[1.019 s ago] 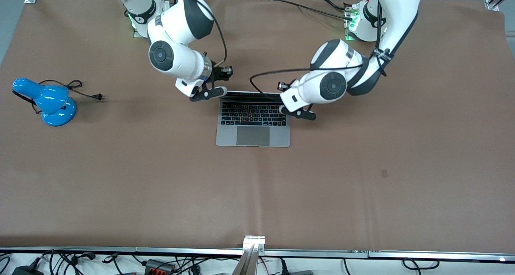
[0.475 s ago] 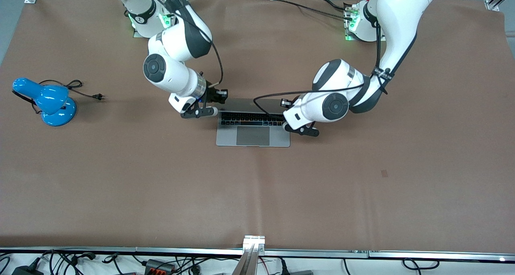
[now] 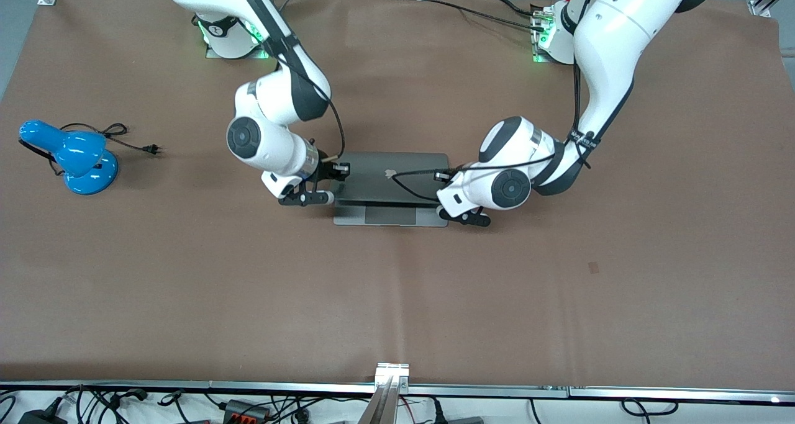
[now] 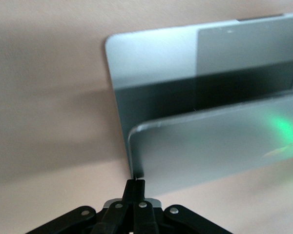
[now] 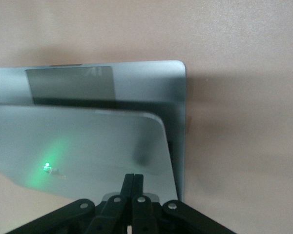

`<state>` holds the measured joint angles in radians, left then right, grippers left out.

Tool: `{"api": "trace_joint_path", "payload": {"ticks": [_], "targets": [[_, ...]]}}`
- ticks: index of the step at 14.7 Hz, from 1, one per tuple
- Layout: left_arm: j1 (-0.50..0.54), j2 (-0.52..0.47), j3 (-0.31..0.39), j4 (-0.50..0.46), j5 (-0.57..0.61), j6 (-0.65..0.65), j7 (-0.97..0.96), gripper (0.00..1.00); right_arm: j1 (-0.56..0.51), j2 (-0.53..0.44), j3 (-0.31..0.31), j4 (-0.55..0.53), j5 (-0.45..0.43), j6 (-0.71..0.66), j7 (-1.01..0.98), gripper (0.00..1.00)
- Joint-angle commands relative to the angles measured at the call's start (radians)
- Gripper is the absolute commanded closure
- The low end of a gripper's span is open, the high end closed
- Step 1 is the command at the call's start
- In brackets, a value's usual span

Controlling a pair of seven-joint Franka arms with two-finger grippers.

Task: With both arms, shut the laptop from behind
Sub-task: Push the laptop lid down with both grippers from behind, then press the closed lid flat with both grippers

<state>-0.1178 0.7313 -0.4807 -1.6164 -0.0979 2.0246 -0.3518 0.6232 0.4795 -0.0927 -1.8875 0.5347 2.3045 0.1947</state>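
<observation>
the laptop [image 3: 391,188] sits near the middle of the table [image 3: 397,300], its base flat and its lid tipped far down over the keyboard but not shut. in the front view only a strip of the palm rest and part of the trackpad show below the lid's edge, and the logo [image 3: 391,173] on the lid faces up.

the left gripper [image 3: 464,216] is at the lid's corner toward the left arm's end of the table, low over the base's corner. in the left wrist view its fingers [image 4: 136,195] are pressed together with nothing between them, and their tips touch the edge of the lid [image 4: 219,146] near its rounded corner. the base [image 4: 156,63] with the trackpad [image 4: 246,48] shows past the lid, with a dark gap between the two.

the right gripper [image 3: 304,197] is at the lid's other corner, toward the right arm's end of the table, just beside the base's edge. in the right wrist view its fingers [image 5: 132,187] are also closed together on nothing, their tips against the lid [image 5: 88,146] close to its corner. the base [image 5: 151,78] and trackpad [image 5: 71,83] lie under it. a green light is mirrored on the lid in both wrist views.

a blue desk lamp [image 3: 71,157] with a black cord [image 3: 124,139] lies well apart from the laptop, at the right arm's end of the table.
</observation>
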Motion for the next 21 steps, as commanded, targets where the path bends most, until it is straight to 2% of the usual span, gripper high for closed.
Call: {"api": "trace_joint_path", "payload": {"ticks": [1,6,8,10,13,15,21], "targets": [[-0.014,0.055,0.019,0.058,0.053,0.013,-0.010,1.00,0.000,0.063,-0.001,0.063,0.013,-0.002,-0.003,1.00],[-0.025,0.109,0.019,0.066,0.075,0.081,-0.018,1.00,0.012,0.142,-0.001,0.107,0.011,0.000,-0.011,1.00],[-0.025,0.108,0.019,0.070,0.075,0.082,-0.013,1.00,0.012,0.153,-0.001,0.108,0.007,0.000,-0.011,1.00],[-0.025,0.106,0.017,0.117,0.076,0.072,-0.018,1.00,0.012,0.172,-0.001,0.114,0.002,0.000,-0.012,1.00],[-0.078,0.108,0.019,0.133,0.073,0.071,-0.052,1.00,0.012,0.197,-0.001,0.126,0.002,0.001,-0.012,1.00],[-0.074,0.108,0.021,0.183,0.078,0.062,-0.047,1.00,0.012,0.206,0.001,0.128,0.002,0.018,-0.012,1.00],[-0.049,0.095,0.030,0.193,0.135,0.025,0.002,1.00,0.020,0.219,0.005,0.128,0.013,0.070,-0.011,1.00]]}}
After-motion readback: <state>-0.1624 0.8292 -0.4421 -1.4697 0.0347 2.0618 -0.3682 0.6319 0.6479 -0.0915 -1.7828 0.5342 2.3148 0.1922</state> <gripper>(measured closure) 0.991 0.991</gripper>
